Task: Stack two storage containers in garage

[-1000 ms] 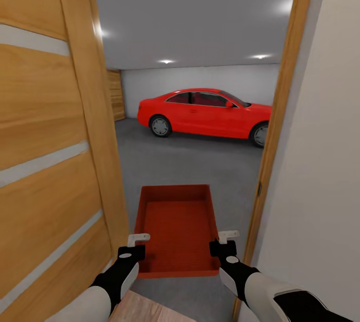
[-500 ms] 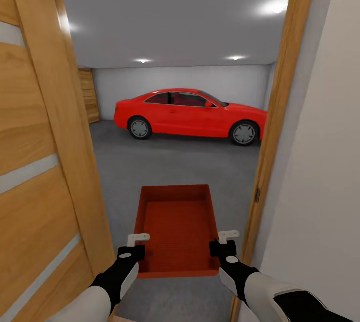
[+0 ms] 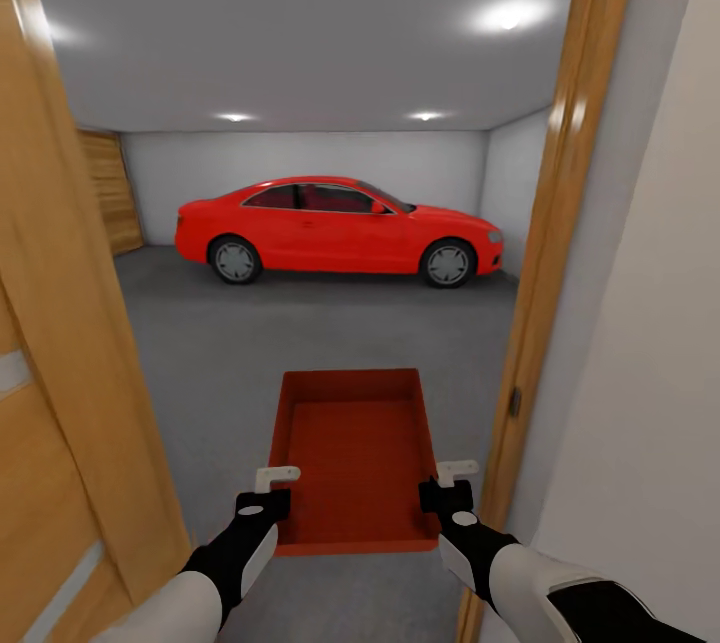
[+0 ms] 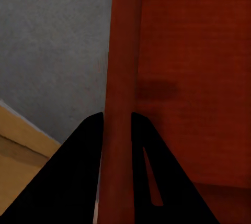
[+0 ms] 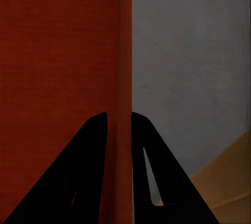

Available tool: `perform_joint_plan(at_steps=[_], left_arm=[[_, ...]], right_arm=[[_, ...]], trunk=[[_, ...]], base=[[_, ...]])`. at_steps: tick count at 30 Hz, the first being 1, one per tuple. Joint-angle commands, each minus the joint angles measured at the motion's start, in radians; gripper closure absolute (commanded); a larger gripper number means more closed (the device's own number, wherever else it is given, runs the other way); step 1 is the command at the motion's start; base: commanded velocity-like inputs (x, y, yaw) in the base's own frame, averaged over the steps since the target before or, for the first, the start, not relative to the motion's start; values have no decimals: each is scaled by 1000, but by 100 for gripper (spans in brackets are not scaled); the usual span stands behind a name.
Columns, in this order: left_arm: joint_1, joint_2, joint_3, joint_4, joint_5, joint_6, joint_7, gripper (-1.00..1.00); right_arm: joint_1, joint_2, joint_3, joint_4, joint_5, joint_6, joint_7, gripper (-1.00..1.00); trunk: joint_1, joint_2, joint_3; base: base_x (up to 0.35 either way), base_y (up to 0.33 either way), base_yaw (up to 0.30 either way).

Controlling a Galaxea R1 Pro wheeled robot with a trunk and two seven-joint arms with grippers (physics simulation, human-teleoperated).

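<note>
I carry one red-orange storage container (image 3: 355, 453) in front of me, level, above the grey concrete floor (image 3: 300, 343) of the garage seen through the doorway. My left gripper (image 3: 272, 493) is shut on its left wall (image 4: 121, 77), and my right gripper (image 3: 448, 488) is shut on its right wall (image 5: 124, 51). In both wrist views the thin wall runs between the dark fingers (image 4: 83, 156) (image 5: 89, 156). The second container is out of view.
A red car (image 3: 335, 228) is parked across the far side of the garage. An open wooden door (image 3: 50, 373) stands close on my left. The wooden door frame (image 3: 545, 253) and a white wall (image 3: 650, 373) are close on my right.
The view has advanced through the doorway and turned, so the door has slid leftward and more of the garage shows. The container and both grippers keep their places before me.
</note>
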Motion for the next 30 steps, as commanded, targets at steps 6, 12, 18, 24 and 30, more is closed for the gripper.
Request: perform_joint_plan(at_steps=[6,12,18,24,30], left_arm=[[-1,0,25,-6,-25,-31,13,100],[-1,0,25,-7,-27,-31,14,100],[-1,0,25,-10,-28,-32,19,100],[-1,0,24,-12,-28,-32,22,100],[-1,0,24,-12,-28,-32,22,100]], right_arm=[[0,1,-35,3,12,2,5,100],[0,1,-35,3,13,2,5,100],[0,1,-36,2,12,2,5,100],[0,1,-37,2,13,3,5,100],[0,1,-37,1,12,2,5,100]], trunk=[[1,-1,-1],[1,-1,-1],[1,-1,-1],[1,-1,-1],[1,-1,-1]], base=[[245,219,-282],[245,219,-217],[133,110,-23],[9,7,-1],[0,0,0]])
